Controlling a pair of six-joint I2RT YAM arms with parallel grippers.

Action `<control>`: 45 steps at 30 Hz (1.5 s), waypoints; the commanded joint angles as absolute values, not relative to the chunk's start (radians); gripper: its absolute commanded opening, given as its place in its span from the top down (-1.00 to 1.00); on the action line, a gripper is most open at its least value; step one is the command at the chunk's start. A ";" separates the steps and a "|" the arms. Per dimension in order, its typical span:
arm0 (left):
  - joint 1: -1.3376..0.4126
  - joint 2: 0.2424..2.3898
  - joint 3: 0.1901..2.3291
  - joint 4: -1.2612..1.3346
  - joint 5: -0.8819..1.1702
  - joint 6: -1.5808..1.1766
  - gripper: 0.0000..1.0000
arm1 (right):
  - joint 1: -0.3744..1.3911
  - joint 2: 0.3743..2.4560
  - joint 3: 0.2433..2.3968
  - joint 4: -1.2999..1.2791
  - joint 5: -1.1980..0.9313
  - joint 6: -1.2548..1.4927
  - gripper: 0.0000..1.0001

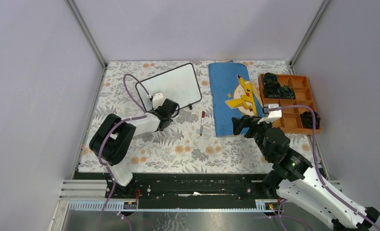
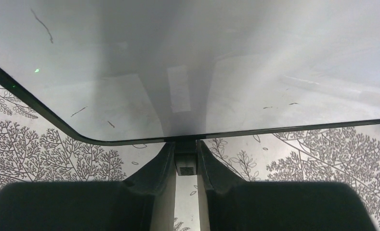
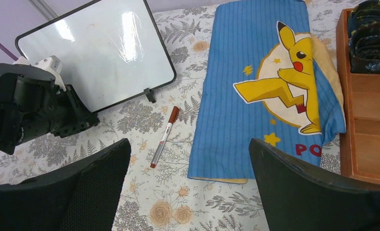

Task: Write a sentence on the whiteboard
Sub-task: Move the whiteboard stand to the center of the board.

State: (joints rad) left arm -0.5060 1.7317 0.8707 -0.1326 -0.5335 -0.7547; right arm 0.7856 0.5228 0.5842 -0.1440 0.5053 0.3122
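The small rectangular whiteboard (image 1: 173, 83) w/ rounded corners and a thin black rim is seen in the top view at the far left of the floral-printed tablecloth (image 1: 178, 149), set at an angle. The left gripper (image 1: 172, 108) is placed at its near edge. The detail is given only by the left wrist view: the jaws are set narrow, closed on a small dark tab (image 2: 185, 166) under the board's black rim, and a few faint dark strokes are picked out on the glossy surface. The right gripper (image 3: 188, 192) is spread wide, w/ nothing btwn its black fingers (image 3: 318, 192), near the near end of the blue ribbed cloth (image 3: 236, 96) w/ a yellow cartoon figure. In the right wrist view a slim pen (image 3: 163, 137) w/ a red-brown cap is shown on the tablecloth btwn board and cloth, touching neither. The orange-brown wooden compartment tray (image 1: 289, 124) is cut off there; from above it is seen whole, just right of the cloth, w/ dark coiled items (image 1: 272, 86) in some compartments
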 commanded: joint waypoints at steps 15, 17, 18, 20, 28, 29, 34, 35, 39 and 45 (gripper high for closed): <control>-0.591 1.714 0.802 -0.143 -0.484 -0.642 1.00 | 0.788 0.512 0.591 -0.132 0.501 0.327 -1.00; -0.596 1.711 0.796 -0.136 -0.469 -0.633 1.00 | 0.787 0.514 0.593 -0.134 0.499 0.327 -1.00; -0.599 1.713 0.794 -0.134 -0.460 -0.629 1.00 | 0.788 0.514 0.595 -0.133 0.499 0.327 -1.00; -0.611 1.719 0.795 -0.131 -0.451 -0.613 1.00 | 0.788 0.517 0.595 -0.133 0.498 0.327 -1.00; -0.630 1.713 0.803 -0.143 -0.474 -0.613 1.00 | 0.788 0.520 0.597 -0.133 0.494 0.327 -1.00; -0.630 1.709 0.803 -0.145 -0.481 -0.616 1.00 | 0.788 0.521 0.597 -0.133 0.494 0.328 -1.00; -0.630 1.671 0.797 -0.151 -0.502 -0.638 0.98 | 0.788 0.523 0.597 -0.134 0.494 0.328 -1.00; -0.630 1.658 0.791 -0.145 -0.505 -0.643 0.85 | 0.787 0.523 0.598 -0.136 0.493 0.328 -1.00; -0.630 1.610 0.766 -0.112 -0.483 -0.642 0.31 | 0.787 0.525 0.595 -0.136 0.493 0.332 -1.00; -0.630 1.557 0.760 -0.119 -0.459 -0.654 -0.13 | 0.788 0.524 0.596 -0.146 0.487 0.340 -1.00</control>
